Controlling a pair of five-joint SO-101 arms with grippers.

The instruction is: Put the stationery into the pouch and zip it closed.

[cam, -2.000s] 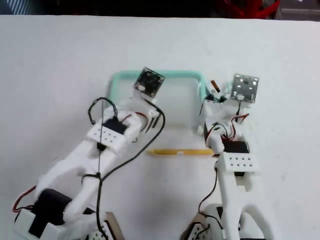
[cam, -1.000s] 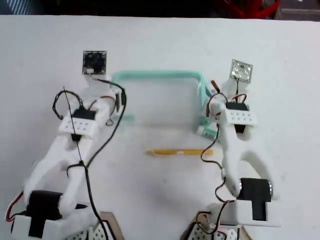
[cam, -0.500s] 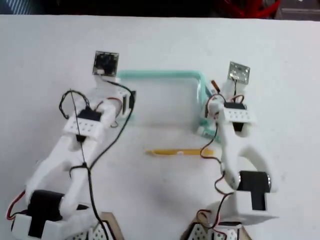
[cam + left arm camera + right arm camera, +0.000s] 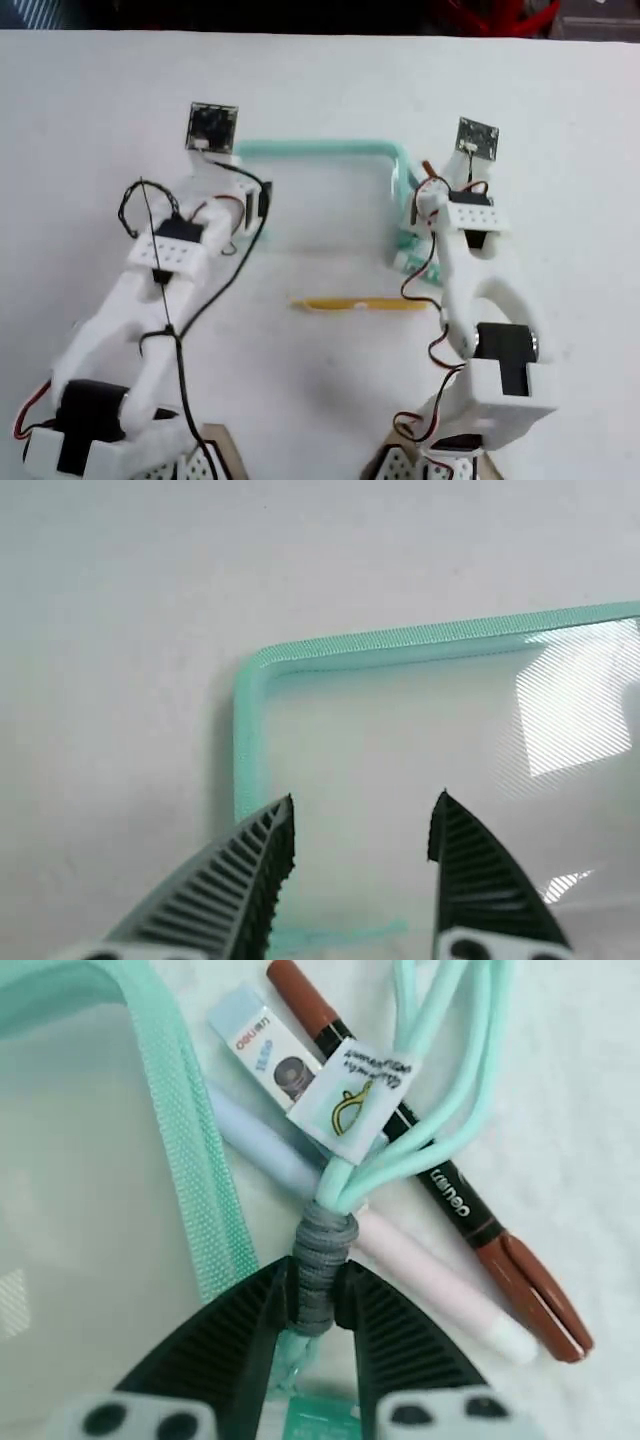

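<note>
The clear pouch (image 4: 320, 200) with a mint green rim (image 4: 250, 680) lies flat at the table's middle. My left gripper (image 4: 252, 208) hovers open over the pouch's left corner, its fingers (image 4: 270, 850) empty. My right gripper (image 4: 318, 1278) is shut on the grey zipper pull (image 4: 320, 1245) with its mint cord (image 4: 440, 1070), at the pouch's right edge (image 4: 405, 200). Beside the pull lie a brown pen (image 4: 420, 1160), a pale blue and pink pen (image 4: 400, 1270) and a small eraser (image 4: 262, 1045). A yellow pencil (image 4: 355, 303) rests on the table just in front of the pouch.
The white table (image 4: 100, 90) stretches wide on both sides and behind the pouch, up to its far edge (image 4: 320, 32). Both arms' bases (image 4: 90, 430) stand at the near edge.
The left arm swung off the pouch's middle out to the left, then came back to its left edge. The right arm moved forward slightly, holding the pull, and the pouch's right edge shifted with it.
</note>
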